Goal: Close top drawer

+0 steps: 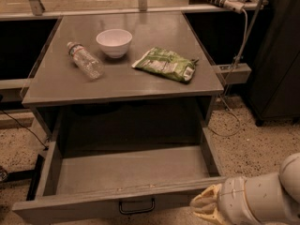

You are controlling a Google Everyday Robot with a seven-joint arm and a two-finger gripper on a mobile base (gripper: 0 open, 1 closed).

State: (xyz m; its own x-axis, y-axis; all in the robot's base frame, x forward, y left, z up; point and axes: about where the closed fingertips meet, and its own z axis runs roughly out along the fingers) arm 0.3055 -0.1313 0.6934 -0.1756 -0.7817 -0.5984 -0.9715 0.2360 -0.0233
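The top drawer (126, 172) is a wide, shallow grey drawer pulled far out of the cabinet, empty inside. Its flat front panel (93, 204) runs along the bottom of the view with a small black wire pull (136, 206) at centre. My gripper (206, 209) shows as pale yellowish fingers at the end of a white arm (267, 196) at the lower right. It sits right at the right end of the drawer's front panel, just to the right of the pull.
On the grey cabinet top (154, 78) lie a plastic water bottle (85, 60), a white bowl (114, 42) and a green snack bag (166, 63). A power strip and cables (234, 74) hang to the right. Speckled floor (253, 144) lies beside the cabinet.
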